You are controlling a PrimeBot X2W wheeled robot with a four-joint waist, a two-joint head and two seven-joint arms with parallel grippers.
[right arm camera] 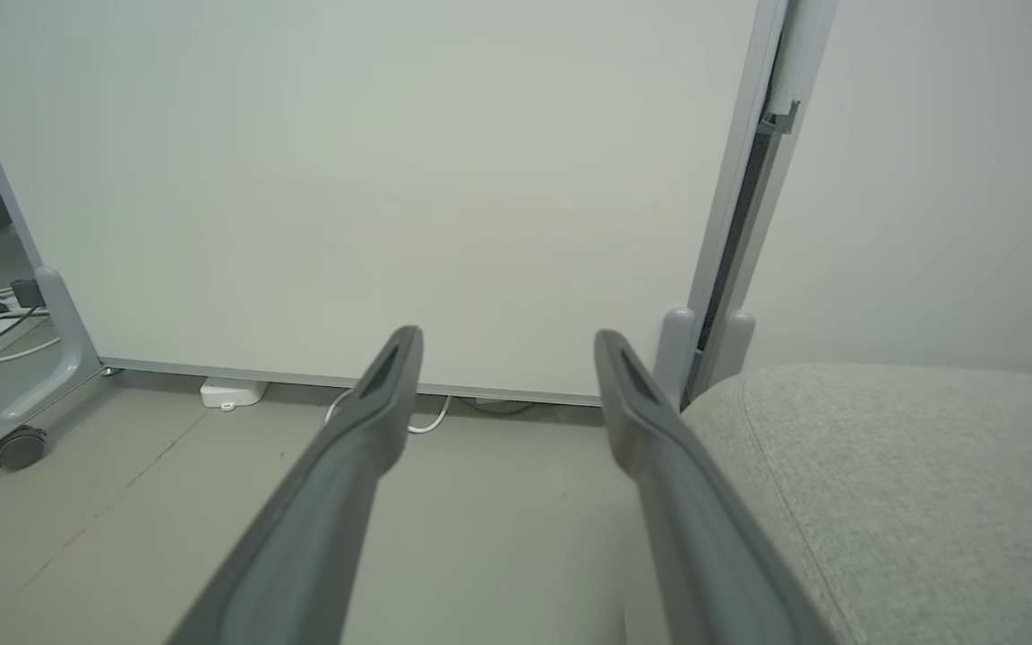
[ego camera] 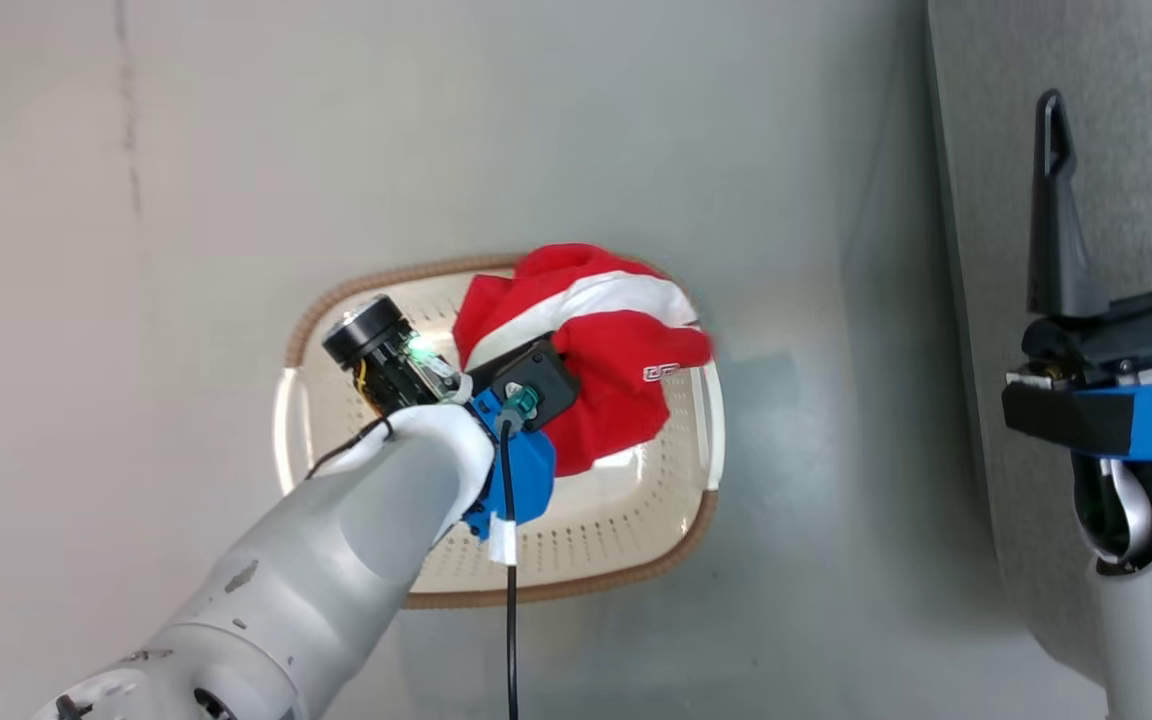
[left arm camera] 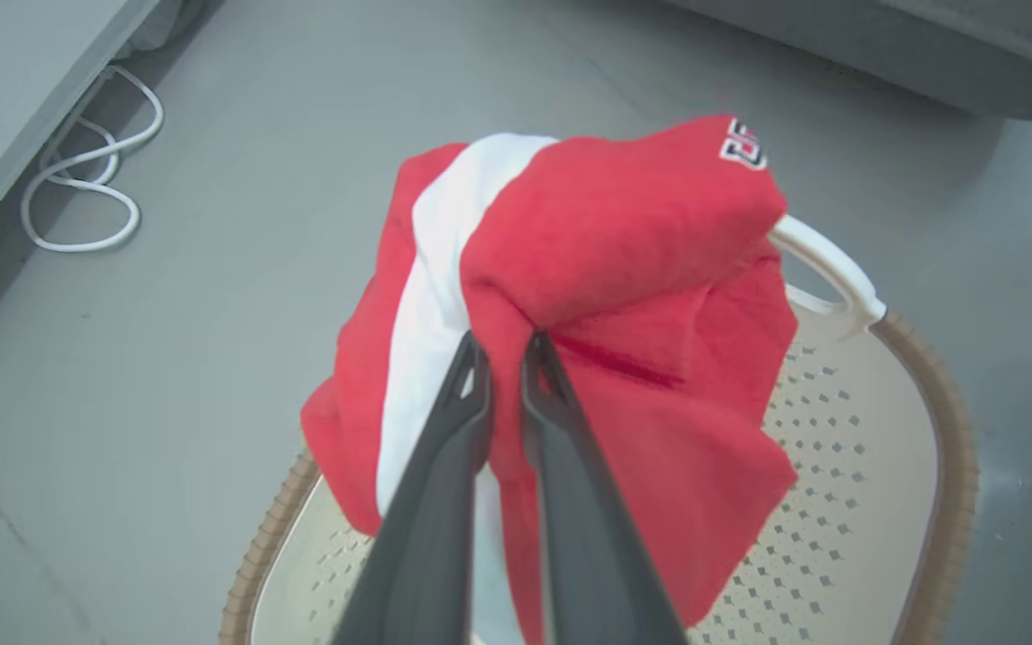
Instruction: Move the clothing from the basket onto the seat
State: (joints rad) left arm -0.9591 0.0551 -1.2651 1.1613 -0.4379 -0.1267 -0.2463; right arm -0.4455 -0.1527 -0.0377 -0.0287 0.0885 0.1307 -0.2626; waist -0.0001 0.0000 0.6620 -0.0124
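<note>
Clothing point(left arm camera: 623, 215): one red garment with a broad white stripe and a small white logo patch, bunched up and pinched in the left gripper point(left arm camera: 505, 345). Jaws are narrow, closed on a fold of red fabric right beside the stripe. The fabric drapes down on both sides of the fingers point(left arm camera: 444, 466).

In the head view the garment sits over the far right part of the basket point(ego camera: 556, 592), and its top edge reaches past the brown rim. Whether its lower hem touches the basket bottom cannot be told. The left wrist view shows the perforated cream bottom under the hanging cloth and a white handle point(left arm camera: 825, 264) just beside the garment's upper corner.

Basket stands on grey floor point(ego camera: 336, 150). A black cable point(ego camera: 511, 600) runs down from the left wrist.

Right gripper point(right arm camera: 503, 345) has its jaws wide apart with nothing between them. It is raised at the right side of the head view, well apart from the basket and over the edge of the seat point(right arm camera: 910, 484). The seat is grey fabric with a visible seam and lies to the basket's right with a strip of floor between them.

Beyond the right fingers stands a white panel point(right arm camera: 391, 179) on a wheeled foot point(right arm camera: 19, 446). A white cord point(left arm camera: 77, 161) is looped on the floor in the left wrist view.
</note>
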